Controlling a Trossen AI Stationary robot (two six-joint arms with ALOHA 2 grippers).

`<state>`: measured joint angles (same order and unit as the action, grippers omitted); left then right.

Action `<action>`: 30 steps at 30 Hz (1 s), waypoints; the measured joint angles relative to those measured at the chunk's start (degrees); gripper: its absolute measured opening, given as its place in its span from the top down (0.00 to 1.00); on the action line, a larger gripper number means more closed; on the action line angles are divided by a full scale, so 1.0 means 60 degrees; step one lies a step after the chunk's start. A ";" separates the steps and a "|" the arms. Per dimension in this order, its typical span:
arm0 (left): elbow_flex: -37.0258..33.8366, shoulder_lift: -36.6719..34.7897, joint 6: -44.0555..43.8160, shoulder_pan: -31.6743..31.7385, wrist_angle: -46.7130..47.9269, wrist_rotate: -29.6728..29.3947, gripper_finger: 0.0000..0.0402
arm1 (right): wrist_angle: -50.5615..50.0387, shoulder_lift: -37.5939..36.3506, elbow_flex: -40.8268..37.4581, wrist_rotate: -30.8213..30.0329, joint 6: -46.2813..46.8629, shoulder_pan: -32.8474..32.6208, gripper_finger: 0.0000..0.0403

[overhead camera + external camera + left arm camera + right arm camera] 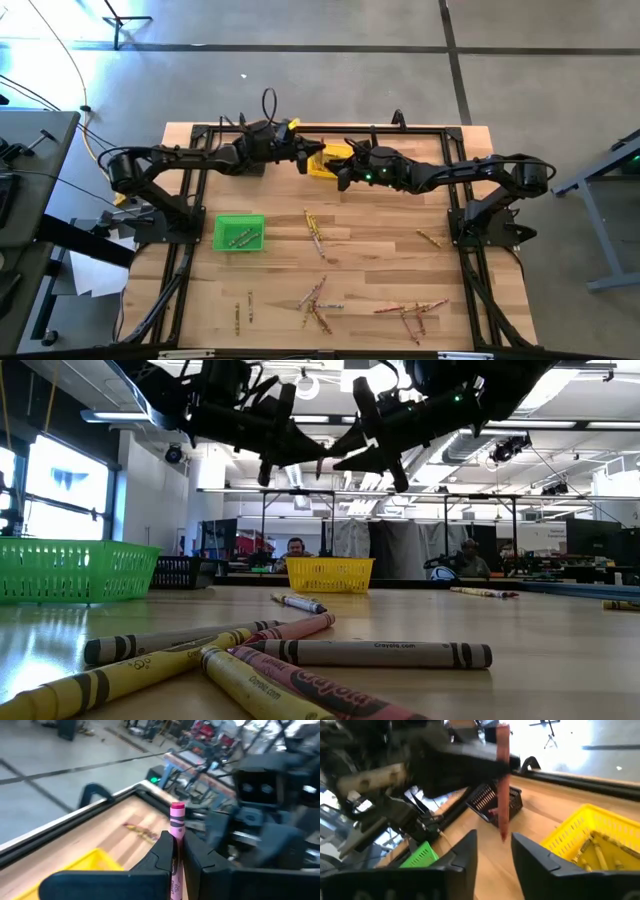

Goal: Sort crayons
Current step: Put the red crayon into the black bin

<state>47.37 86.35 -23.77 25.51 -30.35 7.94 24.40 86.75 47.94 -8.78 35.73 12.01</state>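
Pinched between the left gripper's (178,851) closed fingers, a red crayon (176,827) hangs beside the yellow bin (590,837), before the right gripper's (493,851) parted fingers.

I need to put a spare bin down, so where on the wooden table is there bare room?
Bare wood lies between the green plastic bin and the lone yellow crayon at right, apart from one crayon cluster. The near edge is crowded with scattered crayons. At the back, both grippers meet by the yellow bin.

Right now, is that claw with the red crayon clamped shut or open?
Shut: the left claw pinches the red crayon between its fingers, its tip poking out past them.
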 joint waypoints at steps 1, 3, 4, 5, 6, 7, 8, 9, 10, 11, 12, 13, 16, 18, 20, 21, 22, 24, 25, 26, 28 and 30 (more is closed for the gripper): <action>0.0000 -0.0125 0.0009 0.0170 0.0325 0.0001 0.99 | -0.0179 -0.0031 0.0000 0.0024 0.0006 0.0000 0.71; 0.0000 -0.0485 0.0183 0.0558 0.1397 -0.0013 0.99 | -0.0489 -0.0110 0.0000 0.0104 0.0067 0.0000 0.68; 0.0000 -0.0711 0.0396 0.0763 0.2055 -0.0017 0.99 | -0.0764 -0.0197 0.0000 0.0142 0.0109 0.0000 0.67; 0.0000 -0.0942 0.0679 0.0970 0.2732 -0.0021 0.99 | -0.0898 -0.0256 0.0001 0.0147 0.0238 0.0000 0.66; 0.0007 -0.1173 0.1011 0.1200 0.3478 -0.0021 0.99 | -0.1157 -0.0339 0.0004 0.0185 0.0337 0.0000 0.65; 0.0004 -0.1436 0.1355 0.1452 0.4330 -0.0034 0.99 | -0.1472 -0.0410 0.0004 0.0191 0.0512 0.0000 0.65; 0.0004 -0.1657 0.1716 0.1690 0.5116 -0.0154 0.99 | -0.1695 -0.0464 0.0004 0.0214 0.0571 0.0000 0.65; 0.0006 -0.1851 0.2153 0.1928 0.5875 -0.0365 0.99 | -0.1968 -0.0518 0.0004 0.0211 0.0654 0.0000 0.65; 0.0007 -0.2025 0.2599 0.2166 0.6702 -0.0683 0.99 | -0.2146 -0.0558 0.0004 0.0218 0.0714 0.0000 0.65; 0.0004 -0.2144 0.2993 0.2389 0.7486 -0.1111 0.99 | -0.2363 -0.0601 0.0004 0.0213 0.0748 0.0000 0.65; 0.0004 -0.2210 0.3311 0.2596 0.8169 -0.1585 0.99 | -0.2528 -0.0621 0.0004 0.0175 0.0773 0.0000 0.65; 0.0004 -0.2224 0.3583 0.2804 0.8762 -0.2038 0.99 | -0.2614 -0.0617 0.0004 0.0139 0.0789 0.0000 0.65; -0.0053 -0.2124 0.4074 0.3405 0.9841 -0.2910 0.98 | -0.2823 -0.0606 0.0004 0.0099 0.0797 0.0000 0.65; -0.0337 -0.2025 0.4198 0.3728 0.9760 -0.2802 0.98 | -0.2840 -0.0603 0.0004 0.0028 0.0797 0.0000 0.65; -0.0701 -0.1909 0.4525 0.3987 0.9449 -0.2422 0.97 | -0.2839 -0.0599 0.0004 -0.0017 0.0746 0.0002 0.65; -0.0845 -0.1859 0.4680 0.4096 0.9304 -0.2342 0.96 | -0.2840 -0.0599 0.0004 -0.0024 0.0737 0.0004 0.65; -0.0948 -0.1816 0.4754 0.4188 0.9183 -0.2331 0.95 | -0.2841 -0.0599 0.0004 -0.0024 0.0735 0.0004 0.65; -0.1080 -0.1770 0.4726 0.4340 0.9066 -0.2338 0.93 | -0.2841 -0.0599 0.0004 -0.0024 0.0737 0.0004 0.65; -0.1086 -0.1757 0.4678 0.4398 0.9093 -0.2341 0.92 | -0.2841 -0.0599 0.0004 -0.0024 0.0758 0.0004 0.65; -0.1086 -0.1760 0.4604 0.4433 0.9097 -0.2355 0.90 | -0.2841 -0.0599 0.0004 -0.0021 0.0822 0.0004 0.65; -0.1086 -0.1767 0.4500 0.4461 0.9058 -0.2338 0.87 | -0.2841 -0.0596 0.0004 -0.0021 0.0955 0.0004 0.65; -0.1086 -0.1767 0.4492 0.4461 0.9089 -0.2111 0.84 | -0.2841 -0.0596 0.0004 -0.0015 0.0972 0.0004 0.65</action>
<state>40.86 75.75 3.18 52.27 24.18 -4.73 7.35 83.18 47.97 -8.87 41.56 12.03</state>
